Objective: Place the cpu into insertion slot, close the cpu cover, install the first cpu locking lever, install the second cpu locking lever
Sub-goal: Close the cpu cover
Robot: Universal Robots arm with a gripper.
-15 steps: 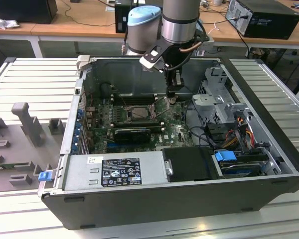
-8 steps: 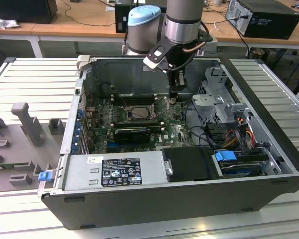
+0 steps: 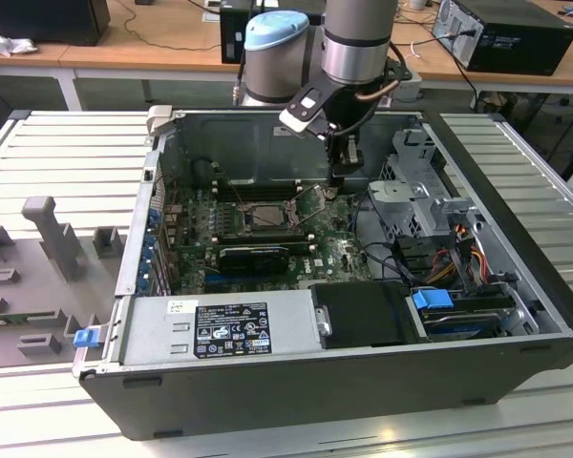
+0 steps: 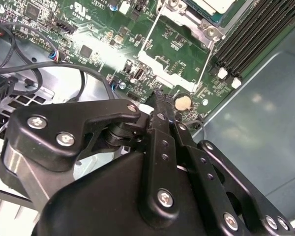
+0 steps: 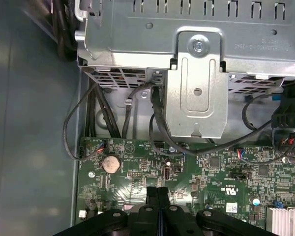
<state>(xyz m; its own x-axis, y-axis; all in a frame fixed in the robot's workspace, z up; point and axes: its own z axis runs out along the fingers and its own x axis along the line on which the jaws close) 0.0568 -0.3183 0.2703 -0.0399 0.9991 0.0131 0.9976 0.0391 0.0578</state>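
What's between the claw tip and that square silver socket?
In the second wrist view, green circuit board crossed by a thin metal rod lies between gripper and insertion slot.

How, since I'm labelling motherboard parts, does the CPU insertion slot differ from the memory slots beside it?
The insertion slot is square with a silvery metal rim; the memory slots are long, narrow and black. The insertion slot is a single socket, while the memory slots run as several parallel strips. The memory slots end in white latches, unlike the insertion slot. Both sit on the green motherboard.
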